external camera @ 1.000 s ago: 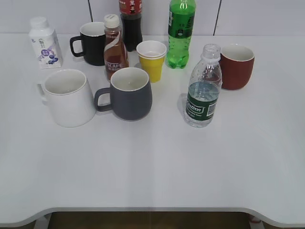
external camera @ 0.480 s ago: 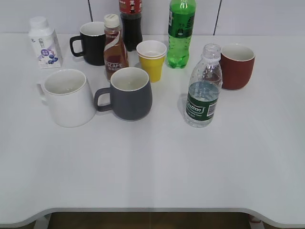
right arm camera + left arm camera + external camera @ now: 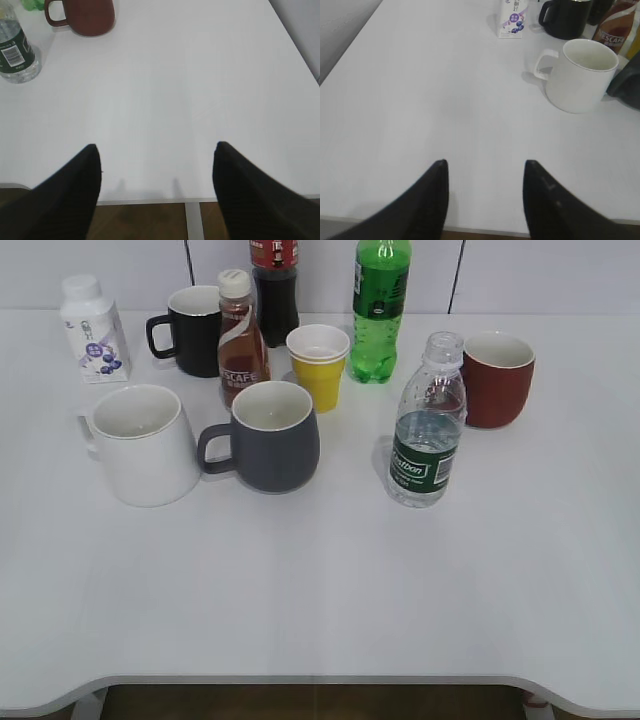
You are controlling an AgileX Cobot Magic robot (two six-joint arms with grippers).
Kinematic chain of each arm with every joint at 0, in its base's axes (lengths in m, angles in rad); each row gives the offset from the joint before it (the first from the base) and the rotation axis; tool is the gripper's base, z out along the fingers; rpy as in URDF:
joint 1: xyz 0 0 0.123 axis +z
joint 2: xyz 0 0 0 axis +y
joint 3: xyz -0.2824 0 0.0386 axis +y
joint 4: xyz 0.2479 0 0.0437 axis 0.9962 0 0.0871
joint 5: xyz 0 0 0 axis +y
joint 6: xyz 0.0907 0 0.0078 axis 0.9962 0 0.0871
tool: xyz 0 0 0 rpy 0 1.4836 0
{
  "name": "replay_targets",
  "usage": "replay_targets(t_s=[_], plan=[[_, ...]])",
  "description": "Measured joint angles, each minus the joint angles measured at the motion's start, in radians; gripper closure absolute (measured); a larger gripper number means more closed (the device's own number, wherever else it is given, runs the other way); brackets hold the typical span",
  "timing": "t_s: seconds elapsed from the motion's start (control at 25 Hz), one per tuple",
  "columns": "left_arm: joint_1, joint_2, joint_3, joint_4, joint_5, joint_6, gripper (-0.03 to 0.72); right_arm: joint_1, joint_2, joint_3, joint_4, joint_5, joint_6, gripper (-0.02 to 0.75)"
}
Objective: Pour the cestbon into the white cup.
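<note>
The Cestbon water bottle stands upright (capless) at 3 o'clock of the grey mug, the white ceramic mug at its 9 o'clock. Left gripper and right gripper both hang spread wide, empty, over the table.

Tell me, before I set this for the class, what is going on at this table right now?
Nothing is being handled yet. The left gripper and the right gripper are both open and empty, near the table's front edge. The cestbon stands upright and capless on the right, next to a red mug. The white cup sits on the left beside a grey mug, and looks empty. Other bottles and cups line the back.
</note>
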Motion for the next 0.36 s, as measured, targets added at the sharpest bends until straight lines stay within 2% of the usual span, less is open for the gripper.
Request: replay_targets(t_s=[0.36], plan=[[0.000, 0.000, 0.000, 0.000, 0.000, 0.000, 0.407, 0.000, 0.000, 0.000, 0.000, 0.000, 0.000, 0.215]])
